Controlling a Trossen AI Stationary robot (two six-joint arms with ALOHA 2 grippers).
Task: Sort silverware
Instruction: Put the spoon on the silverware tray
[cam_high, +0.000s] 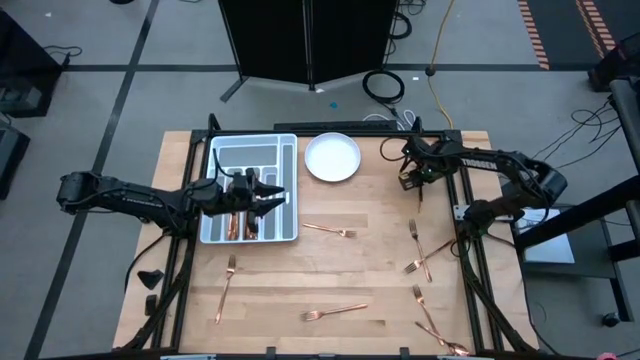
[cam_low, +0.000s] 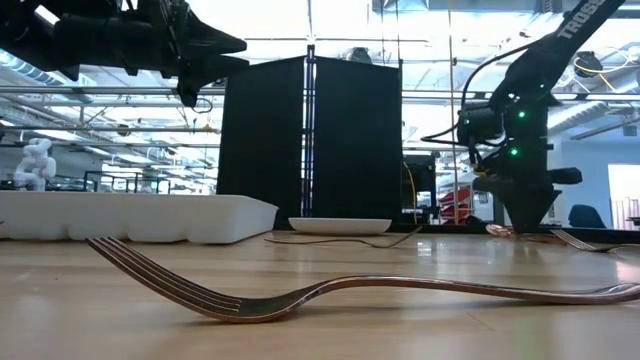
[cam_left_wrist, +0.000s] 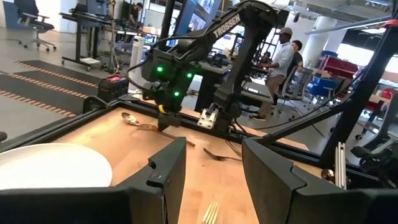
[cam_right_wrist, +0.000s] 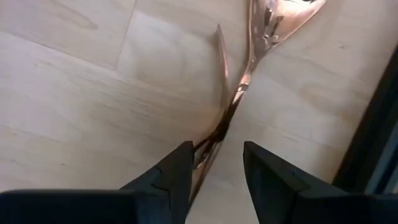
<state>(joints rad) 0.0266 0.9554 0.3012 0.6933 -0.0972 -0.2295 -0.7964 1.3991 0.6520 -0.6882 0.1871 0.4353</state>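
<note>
Copper silverware lies about the wooden table: forks (cam_high: 330, 230), (cam_high: 225, 290), (cam_high: 335, 312) and more at the right (cam_high: 420, 262). A few pieces lie in the grey tray (cam_high: 290, 150). My right gripper (cam_right_wrist: 217, 165) points down at the table's far right, open. Its fingers stand on either side of the crossed handles (cam_right_wrist: 217, 134) of a spoon (cam_right_wrist: 277, 18) and a second slim piece (cam_right_wrist: 222, 56), both flat on the wood. My left gripper (cam_high: 275, 195) hangs level above the tray, open, with nothing between its fingers. My right gripper comes from above with its fingers across the two crossed handles (cam_right_wrist: 208, 146). One handle runs close along the inner face of one finger (cam_right_wrist: 177, 168). I cannot tell whether the finger touches it. Both pieces lie on the table.
A white round plate (cam_high: 332, 157) stands at the far middle, beside the tray. The table's dark frame rail (cam_right_wrist: 373, 124) runs close beside my right gripper. Bare wood lies between the forks in the middle of the table.
</note>
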